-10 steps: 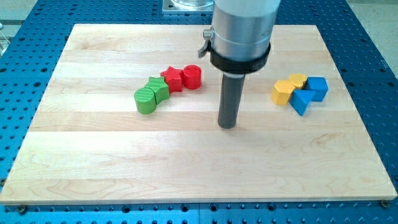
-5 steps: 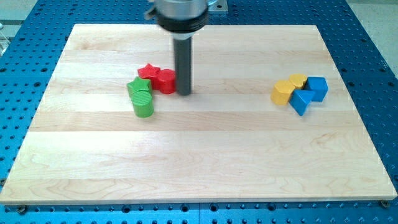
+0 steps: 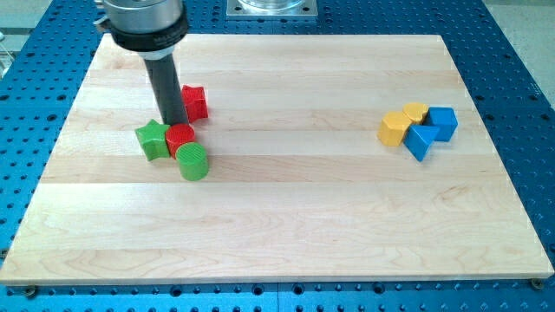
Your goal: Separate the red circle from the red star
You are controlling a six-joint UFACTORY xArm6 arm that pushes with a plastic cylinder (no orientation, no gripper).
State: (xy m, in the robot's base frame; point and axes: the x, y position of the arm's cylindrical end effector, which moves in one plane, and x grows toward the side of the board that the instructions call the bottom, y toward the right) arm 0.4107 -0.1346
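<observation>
**Rod tip wedged between the two red blocks**

The red circle [image 3: 179,138] sits just at the foot of the rod, touching it on the side toward the view's bottom. My tip [image 3: 173,124] comes down right behind that circle, so its very end is partly hidden by the block's top edge. The red star [image 3: 194,102] lies on the other side of the rod, up and to the view's right of the tip, close against the rod's shaft; whether it actually touches the rod I cannot tell. The two red blocks are apart, with the rod standing in the gap between them.

There is no gripper here to be spread or pressed together, only the plain dark rod, so nothing is being pinched.

Left of the tip, pressed against the red circle, is the green star [image 3: 153,139]. Below the tip, toward the view's bottom and slightly right, the green cylinder [image 3: 192,162] touches the lower edge of the red circle.

Well away to the view's right of the tip is a tight cluster of four: a yellow hexagon-like block [image 3: 395,128], a second yellow block [image 3: 416,112] behind it, a blue triangle [image 3: 421,141] and a blue cube [image 3: 443,122], all huddled together.

Everything rests on the pale wooden board [image 3: 286,234], which lies on a blue perforated table [image 3: 529,78]
</observation>
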